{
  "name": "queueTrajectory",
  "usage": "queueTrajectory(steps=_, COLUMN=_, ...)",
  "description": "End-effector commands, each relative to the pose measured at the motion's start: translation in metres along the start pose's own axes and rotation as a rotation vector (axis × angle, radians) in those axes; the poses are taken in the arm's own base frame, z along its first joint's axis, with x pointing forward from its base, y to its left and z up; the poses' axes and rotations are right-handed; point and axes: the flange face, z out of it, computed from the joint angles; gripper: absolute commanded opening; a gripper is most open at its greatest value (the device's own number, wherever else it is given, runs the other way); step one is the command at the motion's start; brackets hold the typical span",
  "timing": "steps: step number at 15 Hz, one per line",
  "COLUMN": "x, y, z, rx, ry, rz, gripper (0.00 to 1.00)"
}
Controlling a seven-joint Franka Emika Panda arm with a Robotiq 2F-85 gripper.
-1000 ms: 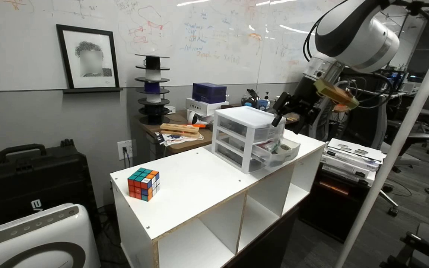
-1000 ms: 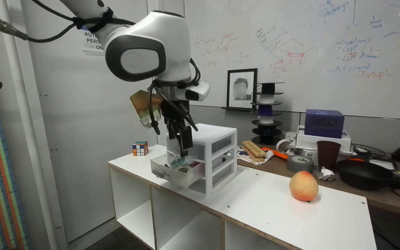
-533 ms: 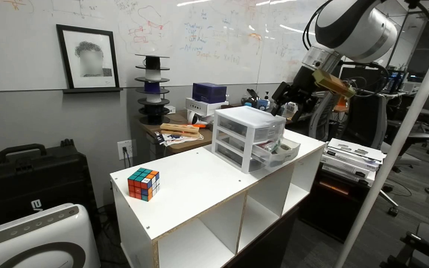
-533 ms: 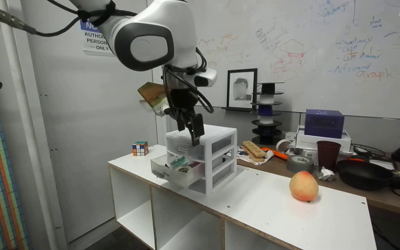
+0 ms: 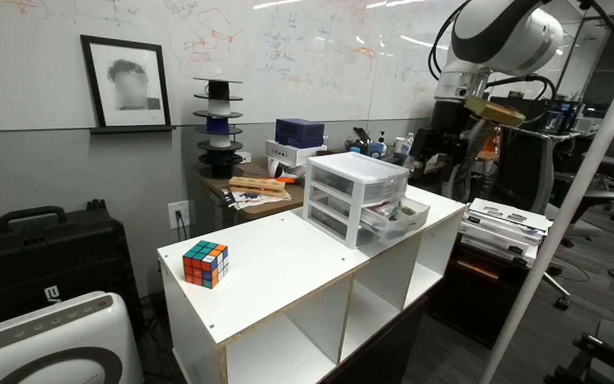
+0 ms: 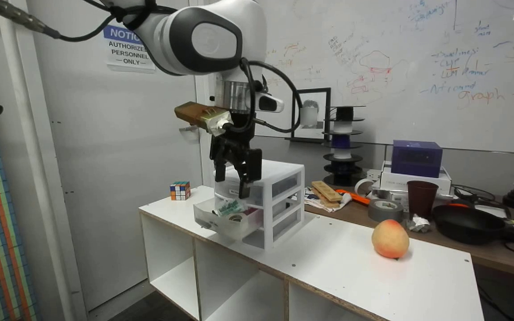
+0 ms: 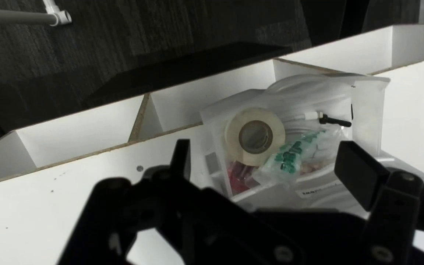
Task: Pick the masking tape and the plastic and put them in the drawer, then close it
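Clearly, a sign shows “PERSONNEL ONLY”; green-lettered plastic lies in the drawer, the end effector spread.

The arm is white and smoothly rounded, with a thick black ring framing a pale grey oval cap, and a shiny grey collar lower down; black cables loop beside it. Near the collar sits a brownish-yellow box with a whitish end. The gripper is black, with blocky finger pads and round grey screw heads.
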Motion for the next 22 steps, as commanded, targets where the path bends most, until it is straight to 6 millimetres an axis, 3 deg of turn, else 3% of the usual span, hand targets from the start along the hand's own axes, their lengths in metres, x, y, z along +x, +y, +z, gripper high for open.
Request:
queueTrajectory(steps=1, x=0.012, y=0.003, z=-0.01, rx=-0.053, ry=-0.062, rz=-0.061, gripper=1.0)
queueTrajectory(steps=6, x=0.024, y=0.004, z=-0.003, rx=-0.107, ry=-0.042, rz=-0.13, gripper=1.0)
queueTrajectory(steps=13, x=0.027, y=-0.013, z=0.033, rx=0.05, ry=-0.002, rz=-0.227, gripper=1.0)
queueTrajectory(steps=20, x=0.029, y=-0.033, z=0.053, rx=0.128, ry=0.049, rz=-0.262, gripper=1.0)
queueTrajectory(steps=22, x=0.03, y=-0.035, z=0.056, rx=0.129, ry=0.065, rz=-0.275, gripper=0.73)
